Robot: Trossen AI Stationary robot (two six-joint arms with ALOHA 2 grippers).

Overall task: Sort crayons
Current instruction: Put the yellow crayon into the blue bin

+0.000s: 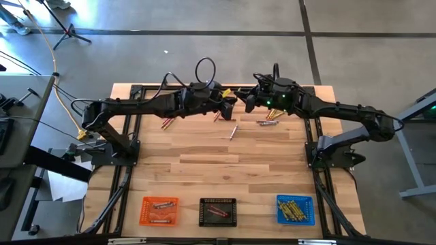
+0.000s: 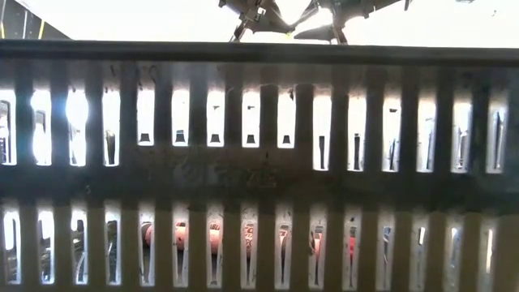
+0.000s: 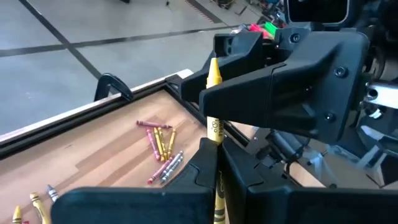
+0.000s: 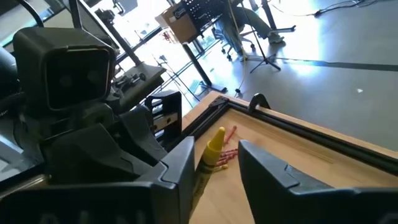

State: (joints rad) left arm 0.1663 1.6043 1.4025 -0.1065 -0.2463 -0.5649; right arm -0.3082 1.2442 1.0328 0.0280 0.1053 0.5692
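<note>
Both claws meet above the far middle of the table, where you have a handover in hand. Your left gripper is clamped shut on a yellow crayon held upright, and your right gripper has its fingers partway closed around the same crayon's tip; whether they press on it yet, you cannot tell.

Nearest you, along the front edge, the orange tray holds a couple of crayons, the black tray holds red ones, and the blue tray holds a heap of yellow ones.

Farther back, loose crayons lie on the table under the arms, so I judge the sorting well begun but unfinished.
</note>
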